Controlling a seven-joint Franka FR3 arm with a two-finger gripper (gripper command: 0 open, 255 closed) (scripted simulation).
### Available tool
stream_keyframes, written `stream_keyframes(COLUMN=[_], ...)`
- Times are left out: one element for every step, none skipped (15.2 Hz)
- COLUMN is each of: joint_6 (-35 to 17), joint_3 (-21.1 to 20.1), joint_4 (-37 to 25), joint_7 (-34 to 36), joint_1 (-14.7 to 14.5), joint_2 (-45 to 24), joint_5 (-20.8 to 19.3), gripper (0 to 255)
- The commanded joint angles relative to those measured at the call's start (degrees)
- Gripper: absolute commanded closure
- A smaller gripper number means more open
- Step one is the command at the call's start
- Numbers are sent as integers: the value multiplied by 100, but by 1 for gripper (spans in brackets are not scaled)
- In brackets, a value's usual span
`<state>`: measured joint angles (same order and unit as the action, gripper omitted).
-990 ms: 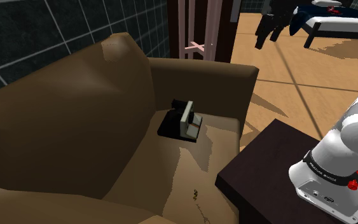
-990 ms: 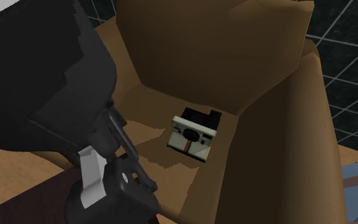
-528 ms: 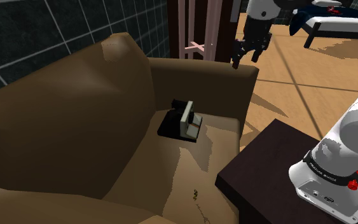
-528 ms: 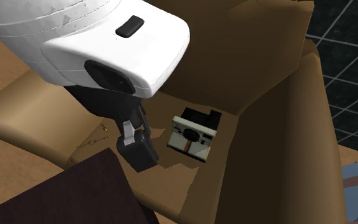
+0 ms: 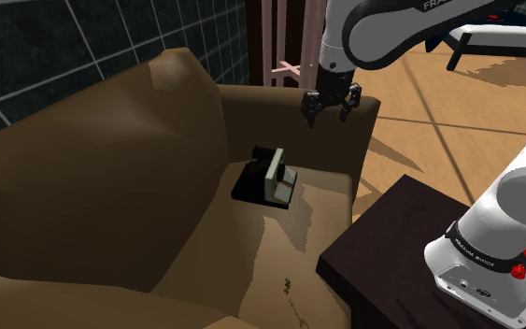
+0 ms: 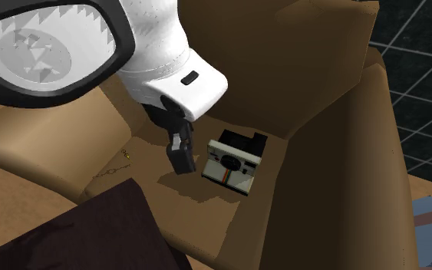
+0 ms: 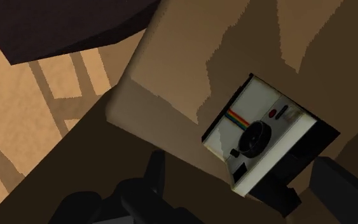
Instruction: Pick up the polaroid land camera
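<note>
While the white arm (image 5: 391, 28) reached out from its dark stand (image 5: 391, 257), the black gripper (image 5: 328, 115) hung over the brown sofa (image 5: 111, 178) with its fingers (image 5: 309, 114) spread apart and nothing between them. By the shoulder view it sat level with the top of the far armrest (image 5: 270, 107), pointing down. In the second exterior view the gripper (image 6: 179, 159) appeared just beside the polaroid land camera (image 6: 233, 162), on that view's left, and clear of it.

That camera (image 5: 275, 179) stood on the sofa's seat, near the back corner where the backrest met the far armrest. It was upright on the cushion. Its white front carried a dark round lens, a small red button and a rainbow stripe, and faced the seat's front edge. A black body stuck out behind, toward the backrest.

Seen along the gripper, the camera (image 7: 260, 133) lay ahead between the two spread fingers (image 7: 155, 178), with neither touching it. A lighter patch of the seat spread around it, with darker shadow beside.

Behind the backrest rose a dark tiled wall (image 5: 64, 47). Past the far armrest, a tan wooden floor (image 5: 438, 112) stretched away. The stand stood close to the seat's front edge, at the armrest end of the sofa.
</note>
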<state>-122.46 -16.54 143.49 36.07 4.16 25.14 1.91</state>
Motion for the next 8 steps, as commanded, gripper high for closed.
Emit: stream_keyframes(joint_6=[-336,-475,-609,-737,-857,-971,-1075,-1170], joint_3=[-201,-305,-407,-502,-589,-667,-733,-787], joint_4=[-20,-80,-149,-228,-316,-414,-522,-638], joint_7=[507,768,1033,1306,1585,1871,2163,2460], joint_1=[88,132,180,227,271,312,344,371], joint_2=[-402,-629,-863,-1104,-1351,-1604,-1862,-2123], joint_5=[-36,-79,-135,-207,-297,-402,-524,-660], gripper=[0,0,0,0,0,0,0,0])
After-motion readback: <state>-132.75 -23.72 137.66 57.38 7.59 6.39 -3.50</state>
